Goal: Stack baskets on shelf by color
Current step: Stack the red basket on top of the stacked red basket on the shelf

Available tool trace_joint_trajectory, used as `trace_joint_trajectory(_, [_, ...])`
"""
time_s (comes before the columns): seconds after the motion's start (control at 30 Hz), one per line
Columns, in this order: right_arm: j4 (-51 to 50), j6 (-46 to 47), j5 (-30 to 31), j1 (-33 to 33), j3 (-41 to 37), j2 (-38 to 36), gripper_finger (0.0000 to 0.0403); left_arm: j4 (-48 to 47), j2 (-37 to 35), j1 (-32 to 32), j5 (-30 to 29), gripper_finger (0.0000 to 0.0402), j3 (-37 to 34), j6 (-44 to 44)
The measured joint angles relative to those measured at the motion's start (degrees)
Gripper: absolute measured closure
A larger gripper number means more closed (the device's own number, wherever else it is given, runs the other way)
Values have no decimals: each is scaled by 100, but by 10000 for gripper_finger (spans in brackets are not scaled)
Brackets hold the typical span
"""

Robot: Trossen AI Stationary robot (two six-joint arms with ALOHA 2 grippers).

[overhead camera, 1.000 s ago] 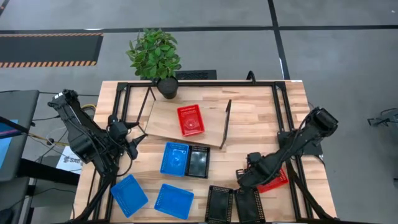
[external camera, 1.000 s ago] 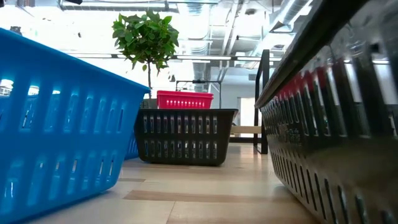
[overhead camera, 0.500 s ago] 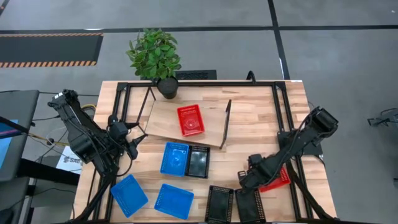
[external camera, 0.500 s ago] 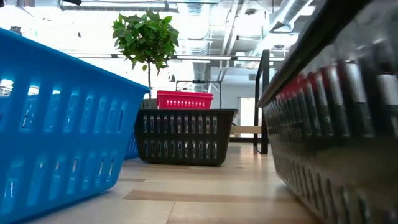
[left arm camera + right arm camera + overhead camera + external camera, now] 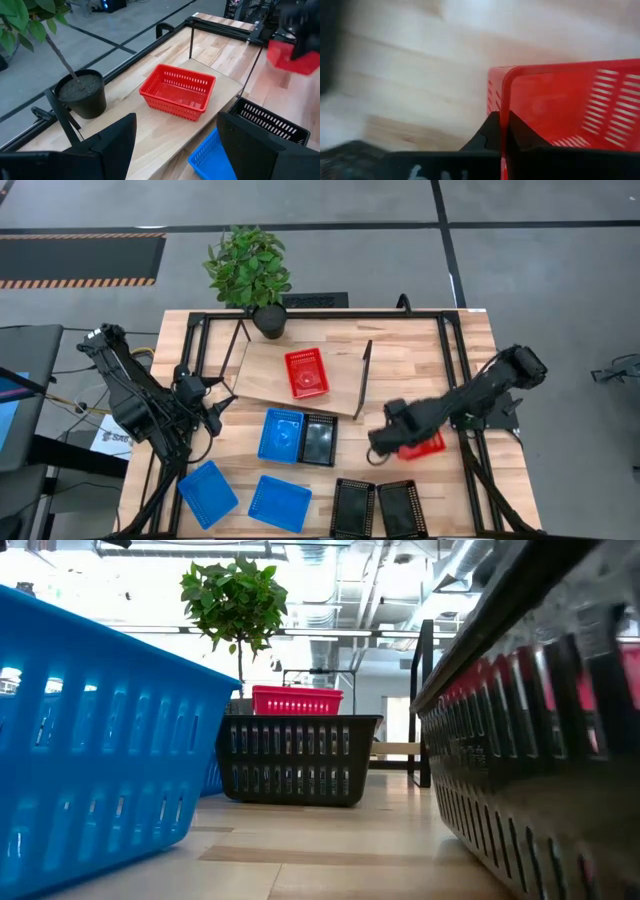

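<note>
Counting from the high view: 3 blue baskets, 3 black, and 2 red in sight. 1 red basket [image 5: 306, 373] sits on the shelf [image 5: 262, 377], which lies at the middle of the table [image 5: 420, 350] toward its far edge. A second red basket [image 5: 421, 445] is by the table's right edge, clamped on its rim wall by the right gripper [image 5: 383, 443], fingers closed tight on the thin plastic; the right wrist view shows the rim pinched between them. A third red basket cannot be made out; the arm covers part of the held one.

1 blue basket [image 5: 281, 435] and 1 black basket [image 5: 319, 439] sit touching side by side at table center, just in front of the shelf. 2 more blue baskets [image 5: 208, 493] [image 5: 279, 502] lie at the near left edge. 2 black baskets [image 5: 352, 507] [image 5: 400, 507] lie side by side at the near edge, cut off by the picture border.

1 potted plant [image 5: 250, 273] stands at the far edge.

Left gripper [image 5: 214, 413] hangs over the left edge of the table, fingers spread wide, holding nothing.
</note>
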Motion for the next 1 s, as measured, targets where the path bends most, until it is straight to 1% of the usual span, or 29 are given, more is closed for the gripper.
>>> trace_joint_trajectory(0.13, [-1133,-876,792,-427,1215,-115,398,0,0,1,4,136,0,-1])
trace_joint_trajectory(0.3, [-2055,-2422,1788,-996,3029,124,400,0,2,0,6,136,0,-2])
trace_joint_trajectory(0.33, [-2085,-2858,1997,-1105,3368,202,400,0,2,0,6,136,0,-2])
trace_joint_trajectory(0.43, [-1922,-4556,2510,-1451,4289,484,400,0,1,2,6,136,0,-36])
trace_joint_trajectory(0.5, [-1629,-5839,2657,-1699,4743,713,400,0,0,4,6,136,0,-106])
trace_joint_trajectory(0.6, [-921,-7874,2629,-2018,5108,1134,400,-2,0,4,29,136,0,-134])
trace_joint_trajectory(0.7, [-74,-9954,2344,-2182,5152,1571,400,1,2,4,68,136,0,-235])
trace_joint_trajectory(0.77, [363,-11119,2201,-2215,5163,1923,399,0,0,4,71,136,0,-293])
trace_joint_trajectory(0.8, [442,-11555,2188,-2215,5161,2104,398,2,2,4,93,136,0,-300])
trace_joint_trajectory(0.87, [418,-12159,2196,-2194,5153,2476,398,-2,0,4,143,136,0,-300])
trace_joint_trajectory(0.9, [412,-12302,2193,-2167,5152,2644,398,1,1,4,174,136,0,-289])
trace_joint_trajectory(0.93, [420,-12347,2187,-2146,5152,2796,398,0,2,4,196,136,0,-284])
trace_joint_trajectory(1.0, [427,-12322,1993,-2137,5152,3035,398,-2,0,4,197,136,0,-287])
